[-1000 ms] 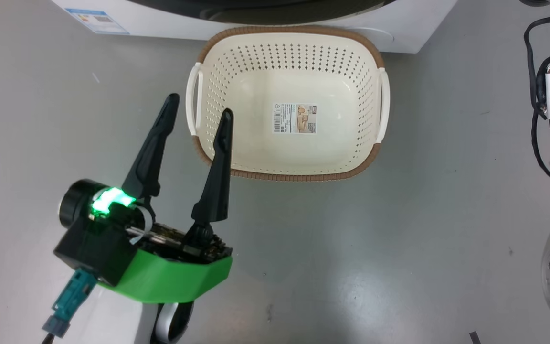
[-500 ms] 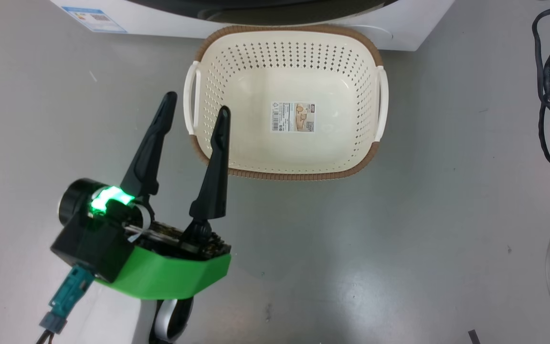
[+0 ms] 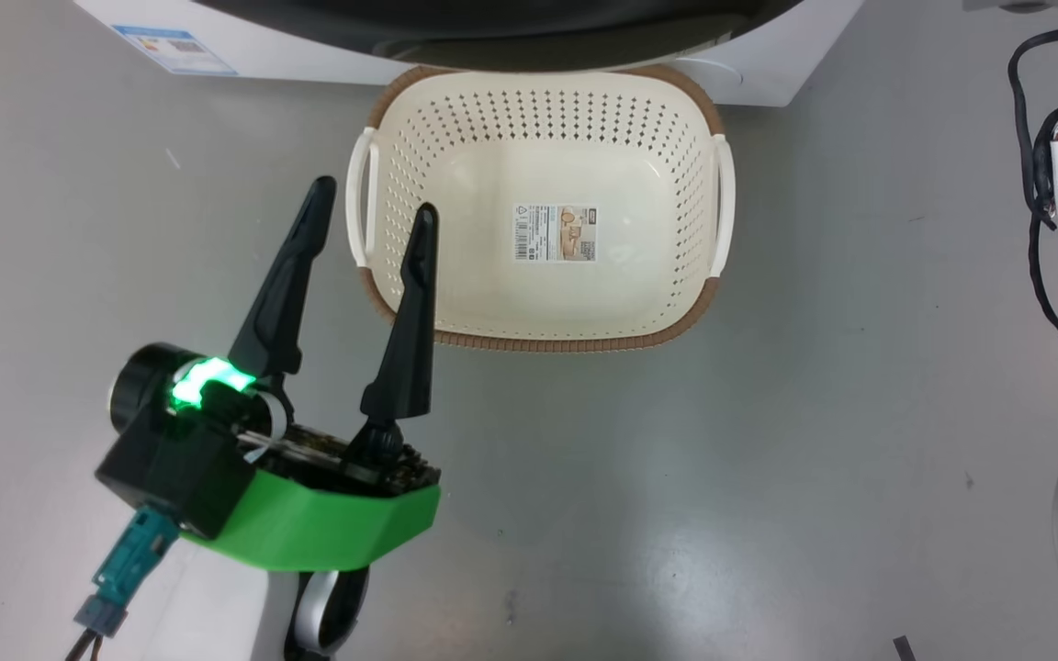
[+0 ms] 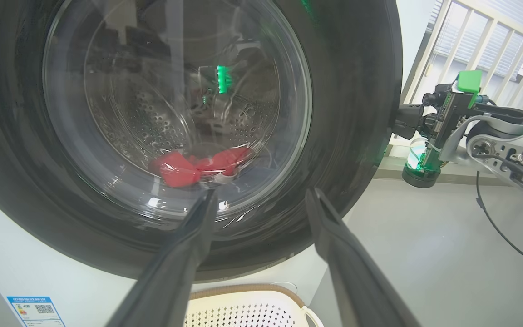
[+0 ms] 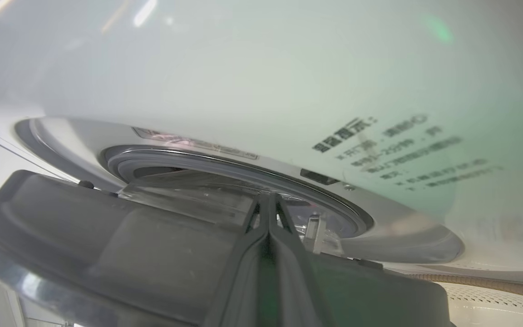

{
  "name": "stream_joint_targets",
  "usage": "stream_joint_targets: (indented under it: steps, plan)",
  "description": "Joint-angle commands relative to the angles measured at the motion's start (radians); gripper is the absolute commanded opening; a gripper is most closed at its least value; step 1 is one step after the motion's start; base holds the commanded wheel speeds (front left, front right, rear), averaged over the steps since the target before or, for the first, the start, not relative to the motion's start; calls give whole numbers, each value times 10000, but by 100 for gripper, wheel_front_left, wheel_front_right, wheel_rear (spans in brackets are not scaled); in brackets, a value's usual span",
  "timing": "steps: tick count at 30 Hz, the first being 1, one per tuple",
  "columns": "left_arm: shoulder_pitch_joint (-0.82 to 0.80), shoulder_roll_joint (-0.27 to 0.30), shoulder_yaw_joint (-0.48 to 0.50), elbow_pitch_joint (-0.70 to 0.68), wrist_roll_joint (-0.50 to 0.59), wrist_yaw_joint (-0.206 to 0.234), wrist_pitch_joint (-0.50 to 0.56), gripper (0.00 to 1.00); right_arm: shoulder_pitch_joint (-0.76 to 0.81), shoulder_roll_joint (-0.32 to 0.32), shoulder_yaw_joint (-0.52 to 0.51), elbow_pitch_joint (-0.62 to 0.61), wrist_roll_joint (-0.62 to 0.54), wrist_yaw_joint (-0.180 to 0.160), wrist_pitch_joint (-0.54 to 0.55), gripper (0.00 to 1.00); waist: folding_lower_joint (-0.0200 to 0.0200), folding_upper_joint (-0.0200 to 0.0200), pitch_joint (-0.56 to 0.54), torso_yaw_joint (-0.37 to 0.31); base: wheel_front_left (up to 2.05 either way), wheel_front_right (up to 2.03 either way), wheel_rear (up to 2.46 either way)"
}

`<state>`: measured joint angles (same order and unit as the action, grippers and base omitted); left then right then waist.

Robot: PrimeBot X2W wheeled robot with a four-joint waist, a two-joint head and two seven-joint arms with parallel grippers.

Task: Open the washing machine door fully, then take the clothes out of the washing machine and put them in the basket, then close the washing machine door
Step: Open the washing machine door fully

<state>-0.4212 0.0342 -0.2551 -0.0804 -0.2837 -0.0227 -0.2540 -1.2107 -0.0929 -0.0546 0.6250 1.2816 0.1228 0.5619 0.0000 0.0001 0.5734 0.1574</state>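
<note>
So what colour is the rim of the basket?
Brown, with a woven look, on the cream perforated basket. The head view shows it best.

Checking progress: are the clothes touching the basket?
Apart. Head view shows the basket empty; left wrist view shows the clothes behind the washing machine door.

head: down onto basket (image 3: 538,344) | left wrist: facing door (image 4: 357,113), basket shared | right wrist: close on door

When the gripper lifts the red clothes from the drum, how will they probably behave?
The clothes lie crumpled in soft folds, so they will probably hang floppy and sag around the grip. The heap looks small, so it is likely light.
</note>
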Motion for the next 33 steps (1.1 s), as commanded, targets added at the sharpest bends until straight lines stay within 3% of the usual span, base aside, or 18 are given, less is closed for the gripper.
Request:
stream_joint_targets:
  steps: [1, 19, 33]
  plan:
    - [-54, 160, 343, -196, -82, -23, -78, 100, 164, 425, 315, -401, 121, 79, 185, 0, 0, -1, -41, -25, 0, 0, 0]
    - [139, 160, 409, -104, -57, -46, -78, 100, 1269, 426, 923, -1047, 156, 79, 258, 0, 0, -1, -640, -121, 0, 0, 0]
    - [522, 160, 445, 154, -124, 10, -78, 100, 2594, 426, 714, -1845, -232, 79, 560, 0, 0, -1, -1388, 49, 0, 0, 0]
